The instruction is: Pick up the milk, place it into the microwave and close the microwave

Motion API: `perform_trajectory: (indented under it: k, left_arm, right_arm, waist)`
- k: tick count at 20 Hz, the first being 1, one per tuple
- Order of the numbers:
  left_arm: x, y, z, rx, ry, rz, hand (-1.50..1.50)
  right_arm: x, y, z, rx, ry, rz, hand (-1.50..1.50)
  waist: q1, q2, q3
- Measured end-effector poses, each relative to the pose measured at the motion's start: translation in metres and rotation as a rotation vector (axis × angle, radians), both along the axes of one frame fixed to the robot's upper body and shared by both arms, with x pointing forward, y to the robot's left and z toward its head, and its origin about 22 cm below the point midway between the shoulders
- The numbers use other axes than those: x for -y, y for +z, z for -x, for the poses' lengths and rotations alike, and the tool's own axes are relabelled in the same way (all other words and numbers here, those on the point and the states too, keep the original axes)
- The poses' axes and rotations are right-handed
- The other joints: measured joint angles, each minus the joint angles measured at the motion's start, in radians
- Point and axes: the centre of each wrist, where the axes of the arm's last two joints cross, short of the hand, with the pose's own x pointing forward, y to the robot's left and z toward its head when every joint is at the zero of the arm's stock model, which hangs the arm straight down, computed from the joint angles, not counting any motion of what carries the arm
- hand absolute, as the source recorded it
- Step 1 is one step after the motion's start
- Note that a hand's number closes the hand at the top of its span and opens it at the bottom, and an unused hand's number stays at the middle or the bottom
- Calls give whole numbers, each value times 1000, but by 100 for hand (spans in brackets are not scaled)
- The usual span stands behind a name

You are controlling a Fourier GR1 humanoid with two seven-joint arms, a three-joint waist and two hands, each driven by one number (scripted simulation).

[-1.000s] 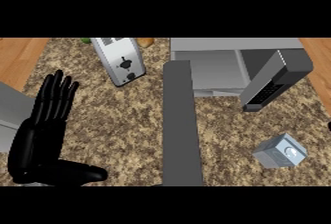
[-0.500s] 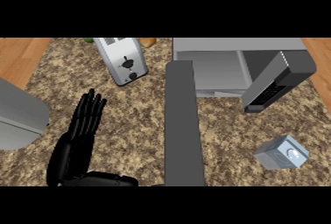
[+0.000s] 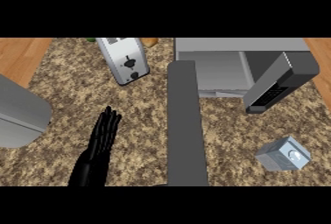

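The milk [image 3: 283, 154], a small grey boxy carton with a round cap, lies on the speckled brown granite counter [image 3: 71, 100], below and right of the microwave [image 3: 226, 65]. The microwave is a grey box, its dark door [image 3: 279, 81] swung open toward the milk. Left of the microwave stands a shiny metal toaster [image 3: 125, 60]. Far left of the microwave, the left hand [image 3: 102, 140] hovers with straight fingers, holding nothing. Wood flooring [image 3: 19, 54] borders the counter.
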Motion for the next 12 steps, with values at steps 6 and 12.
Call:
perform_trajectory:
  k: [6, 12]
  left_arm:
    - [11, -5, 7, -2, 0, 4, -150]
    - [15, -16, 15, -24, -25, 19, -150]
  right_arm:
    - [1, -33, -19, -15, -61, 10, -150]
    - [4, -59, -39, -20, -85, 25, -150]
  waist:
    - [3, 1, 0]
    - [5, 1, 0]
